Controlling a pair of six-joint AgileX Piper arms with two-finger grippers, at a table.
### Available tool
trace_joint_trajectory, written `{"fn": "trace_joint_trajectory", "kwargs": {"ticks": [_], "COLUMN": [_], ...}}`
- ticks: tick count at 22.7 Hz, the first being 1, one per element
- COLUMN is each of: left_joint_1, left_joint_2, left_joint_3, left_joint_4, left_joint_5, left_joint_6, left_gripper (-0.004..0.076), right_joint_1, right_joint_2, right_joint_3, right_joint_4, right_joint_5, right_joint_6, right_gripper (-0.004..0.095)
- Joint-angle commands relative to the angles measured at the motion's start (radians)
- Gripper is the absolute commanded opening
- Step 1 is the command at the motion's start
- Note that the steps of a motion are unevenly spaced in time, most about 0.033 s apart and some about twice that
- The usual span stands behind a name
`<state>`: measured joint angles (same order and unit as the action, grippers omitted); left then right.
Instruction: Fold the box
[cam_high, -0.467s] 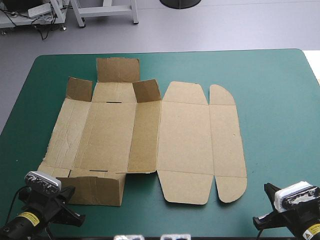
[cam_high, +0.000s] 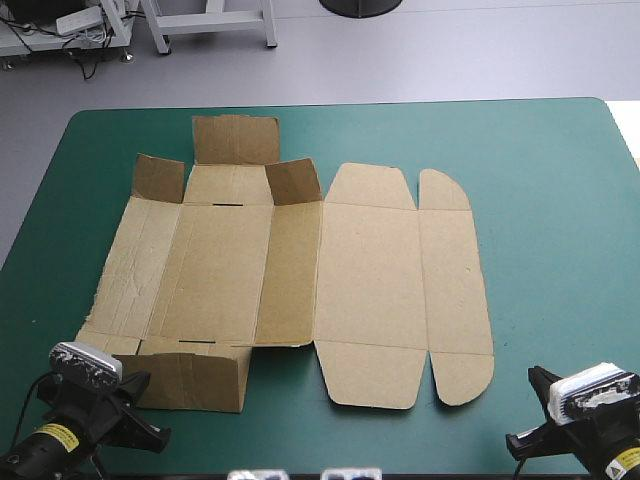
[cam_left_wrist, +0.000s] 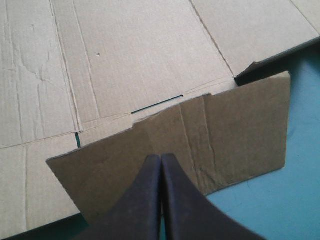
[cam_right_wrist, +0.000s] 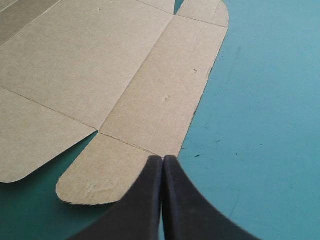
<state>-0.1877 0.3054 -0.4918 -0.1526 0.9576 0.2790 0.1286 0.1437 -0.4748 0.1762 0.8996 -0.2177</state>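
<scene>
Well, the box (cam_high: 300, 270) lies spread on the counter (cam_high: 550, 200), left of middle and nearly all flat. It is a thin cut sheet of brown board. I judge it light, stiff across each panel but willing to bend along its scored creases, and apt to slide on the teal-green cover if I push without pinning it. Its left panel looks worn and wrinkled, so I would not pinch hard there.

The best holds are the free edges. One is the near flap (cam_left_wrist: 200, 135), raised off the sheet just ahead of my left end effector (cam_left_wrist: 161, 156). The other is the rounded tab (cam_right_wrist: 100, 175), lying flat just ahead of my right end effector (cam_right_wrist: 163, 157). Both end effectors are closed to a point and hold nothing, and each hovers by the counter's near edge, one toward either near corner of the box. The far flaps (cam_high: 235, 138) are raised too.

I see nothing else on the cover, so nothing blocks me. The flat edges, though, give little to get under.
</scene>
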Motion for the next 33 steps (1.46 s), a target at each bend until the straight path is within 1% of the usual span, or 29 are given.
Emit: {"fn": "trace_joint_trajectory", "kwargs": {"ticks": [1, 4, 6, 7, 10, 11, 12, 13, 14, 15, 16, 17, 18, 19, 20, 22, 23, 25, 27, 28, 29, 32, 33], "left_joint_1": [-0.003, -0.003, -0.003, -0.003, -0.003, -0.003, -0.003, -0.003, -0.003, -0.003, -0.003, -0.003, -0.003, -0.003, -0.003, 0.001, 0.009, 0.058, 0.182, 0.263, 0.352, 0.557, 0.607], "left_joint_2": [0.013, 0.017, 0.043, 0.074, 0.142, 0.205, 0.239, 0.312, 0.342, 0.416, 0.446, 0.504, 0.553, 0.619, 0.66, 0.725, 0.738, 0.759, 0.78, 0.788, 0.795, 0.82, 0.829], "left_joint_3": [-0.036, -0.075, -0.152, -0.204, -0.286, -0.346, -0.37, -0.424, -0.447, -0.49, -0.506, -0.536, -0.556, -0.585, -0.601, -0.613, -0.615, -0.618, -0.618, -0.618, -0.618, -0.618, -0.618], "left_joint_4": [-0.018, -0.016, -0.014, -0.006, 0.021, 0.065, 0.087, 0.153, 0.186, 0.262, 0.294, 0.367, 0.431, 0.555, 0.648, 0.736, 0.747, 0.741, 0.681, 0.619, 0.509, 0.255, 0.18], "left_joint_5": [-0.075, -0.079, -0.086, -0.094, -0.134, -0.166, -0.177, -0.202, -0.212, -0.231, -0.233, -0.229, -0.219, -0.181, -0.142, -0.097, -0.092, -0.09, -0.09, -0.092, -0.094, -0.089, -0.089], "left_joint_6": [-0.002, 0.011, 0.053, 0.055, 0.057, 0.057, 0.054, 0.026, 0.015, -0.034, -0.062, -0.125, -0.181, -0.303, -0.372, -0.411, -0.418, -0.418, -0.408, -0.378, -0.3, -0.136, -0.113], "left_gripper": [-0.001, -0.001, -0.001, -0.001, -0.001, -0.001, -0.001, -0.001, -0.001, -0.001, -0.001, -0.001, -0.001, -0.001, -0.001, -0.0009, -0.0009, -0.0009, 0.0001, 0.0015, 0.0014, 0.0014, 0.0014], "right_joint_1": [-0.007, -0.007, -0.007, -0.007, -0.007, -0.007, -0.007, -0.007, -0.007, -0.007, -0.007, -0.007, -0.007, -0.007, -0.007, -0.007, -0.007, -0.007, -0.007, -0.007, -0.007, -0.007, -0.007], "right_joint_2": [0.011, 0.011, 0.011, 0.011, 0.011, 0.011, 0.011, 0.011, 0.011, 0.011, 0.011, 0.011, 0.011, 0.011, 0.011, 0.011, 0.011, 0.011, 0.011, 0.011, 0.011, 0.011, 0.011], "right_joint_3": [-0.023, -0.023, -0.023, -0.023, -0.023, -0.023, -0.023, -0.023, -0.023, -0.023, -0.023, -0.023, -0.023, -0.023, -0.023, -0.023, -0.023, -0.023, -0.023, -0.023, -0.023, -0.023, -0.023], "right_joint_4": [0.003, 0.003, 0.003, 0.003, 0.003, 0.003, 0.003, 0.003, 0.003, 0.001, -0.001, -0.001, -0.001, -0.001, -0.001, -0.009, -0.012, -0.02, -0.044, -0.05, -0.052, -0.052, -0.052], "right_joint_5": [-0.068, -0.068, -0.068, -0.068, -0.068, -0.068, -0.068, -0.068, -0.068, -0.068, -0.068, -0.068, -0.068, -0.068, -0.068, -0.068, -0.068, -0.068, -0.068, -0.068, -0.068, -0.068, -0.068], "right_joint_6": [0.0, 0.0, 0.0, 0.0, 0.0, 0.0, 0.0, 0.0, 0.0, 0.0, 0.0, 0.0, 0.0, 0.0, 0.0, 0.0, 0.0, 0.0, 0.0, 0.0, 0.0, -0.002, -0.002], "right_gripper": [-0.0017, -0.0017, -0.0017, -0.0017, -0.0017, -0.0017, -0.0017, -0.0017, -0.0017, -0.0017, -0.0017, -0.0017, -0.0017, -0.0017, -0.0017, -0.0017, -0.0017, -0.0017, -0.0016, -0.0017, -0.0017, -0.0017, -0.0017]}}
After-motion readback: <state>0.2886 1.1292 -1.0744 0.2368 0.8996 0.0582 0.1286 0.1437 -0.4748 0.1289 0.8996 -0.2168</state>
